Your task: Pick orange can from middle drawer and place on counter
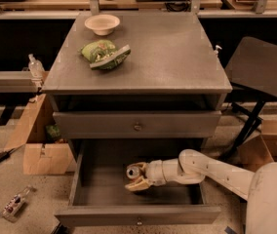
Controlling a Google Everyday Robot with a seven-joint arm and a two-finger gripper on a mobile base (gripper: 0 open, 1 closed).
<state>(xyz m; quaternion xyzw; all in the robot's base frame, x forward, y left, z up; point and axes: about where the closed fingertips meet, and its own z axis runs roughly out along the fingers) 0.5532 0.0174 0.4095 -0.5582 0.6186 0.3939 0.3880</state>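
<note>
While the middle drawer [80, 179] stands pulled out toward the near side of the grey cabinet, the orange can [133, 170] sits on the drawer floor, about halfway between the left and right walls and roughly midway front to back. Its silver top, with a dark opening and pull tab, faces up toward the camera, so its long axis seems to run close to vertical. A slight lean cannot be ruled out, because most of the body is hidden. Only a thin strip of brownish-orange side shows beneath the bright rim.

The robot's white arm [211, 167] reaches in from the right, over the drawer's right wall. The gripper [139, 178] is down inside the drawer right at the can, on its right and near sides. Whether the claw has closed on the can cannot be told.

Above, a second drawer [177, 125] with a small round knob is shut. On the counter [177, 57], a cream bowl [102, 23] rests at the far left and a green snack bag [104, 54] lies just nearer. A cardboard box [43, 152] sits on the floor to the cabinet's left.
</note>
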